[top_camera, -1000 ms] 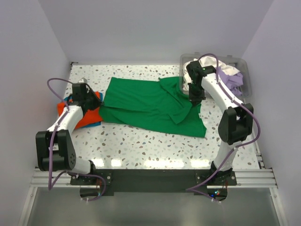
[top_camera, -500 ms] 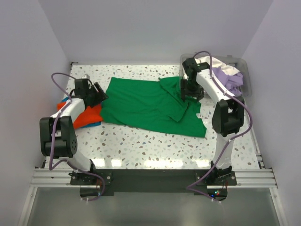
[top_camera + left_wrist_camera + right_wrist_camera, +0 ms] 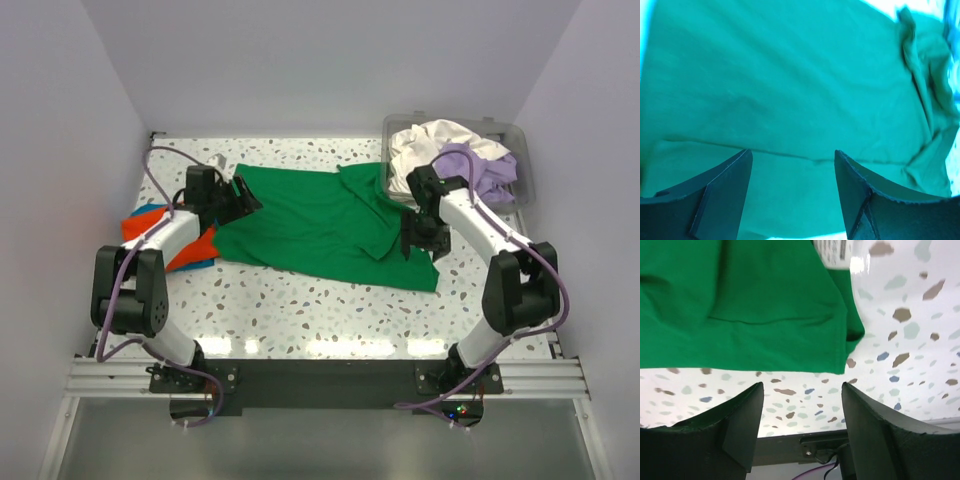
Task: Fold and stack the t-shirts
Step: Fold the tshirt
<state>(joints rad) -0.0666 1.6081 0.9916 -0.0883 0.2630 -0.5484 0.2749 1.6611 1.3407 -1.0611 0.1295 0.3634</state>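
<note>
While the left gripper (image 3: 238, 194) hovers, jaws spread and empty, over the green t-shirt's (image 3: 305, 222) left edge, the shirt lies on the table (image 3: 300, 312), long axis left to right, its right edge under the equally spread, empty right gripper (image 3: 413, 238).

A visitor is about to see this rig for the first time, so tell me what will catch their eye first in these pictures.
The bright green t-shirt spread across the middle of the table dominates, with the left gripper and right gripper open over its opposite ends. Next come the clear bin holding a white shirt and a lavender shirt at the far right, and the orange shirt at the left edge.
</note>
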